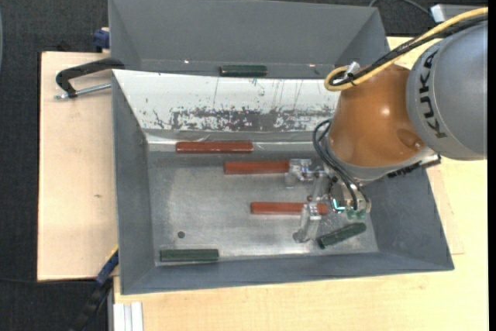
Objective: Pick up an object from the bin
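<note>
**Bin:** grey metal bin, floor sparsely loaded, nothing heaped.

**Tool:** gripper is low over the floor, right of centre and closer to the near wall. The arm's orange cover sits above it and hides the wrist. The fingers read as spread wide, one toward the far side and one toward the near wall. Nothing is clamped between them.

**Task item (judged):** red-brown bar lies flat, lengthwise left-right. Its right end sits in the gap between the fingers. It is straddled, not gripped, so contact can't be confirmed. The approach across the bar's short dimension makes sense, as that is the only width the jaws could close on.

**Other items:**
- 2nd red-brown bar, parallel and one row nearer the far wall. Its right end is just beside the far-side finger, touching or nearly so.
- 3rd red-brown bar lies along the foot of the far wall, well apart from the tool.
- Dark green bar, tilted, near the near-right corner and just beside the near-side finger.
- Dark green bar in the near-left corner, along the near wall, well apart.

**Status:** pre-grasp, pick not yet made.

**Next req'd (opinion):** close squarely on the bar end, then lift straight up.

**Risks (opinion):**
- The grip is at the bar's end, not its middle, so it may droop or pivot on lift.
- Both neighbours crowd the fingers, so the 2nd bar or the tilted green bar could get nudged or pinched in.
</note>
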`<act>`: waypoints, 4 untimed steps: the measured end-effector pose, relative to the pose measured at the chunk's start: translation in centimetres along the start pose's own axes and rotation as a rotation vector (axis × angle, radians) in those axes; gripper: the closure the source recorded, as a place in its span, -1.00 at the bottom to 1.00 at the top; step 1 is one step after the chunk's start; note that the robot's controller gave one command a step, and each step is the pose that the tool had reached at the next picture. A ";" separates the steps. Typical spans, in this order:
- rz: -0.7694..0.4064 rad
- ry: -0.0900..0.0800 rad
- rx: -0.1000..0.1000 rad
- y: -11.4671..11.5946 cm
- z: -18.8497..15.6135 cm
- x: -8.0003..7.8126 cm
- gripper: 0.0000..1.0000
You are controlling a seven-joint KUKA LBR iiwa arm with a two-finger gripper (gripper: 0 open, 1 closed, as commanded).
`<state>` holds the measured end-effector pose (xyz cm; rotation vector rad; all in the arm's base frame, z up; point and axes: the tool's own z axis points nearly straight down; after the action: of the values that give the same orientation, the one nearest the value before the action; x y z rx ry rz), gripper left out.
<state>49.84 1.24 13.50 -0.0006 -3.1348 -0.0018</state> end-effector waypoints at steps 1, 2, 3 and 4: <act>0.000 -0.004 0.000 0.0 -0.2 -0.1 -1.00; -0.042 -0.010 0.002 4.1 -1.7 -0.3 -1.00; -0.035 -0.016 -0.007 3.7 0.9 -1.1 -1.00; 0.015 -0.008 0.000 1.8 6.4 -2.6 1.00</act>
<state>52.40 3.01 7.05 -0.0237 -3.1428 -0.0021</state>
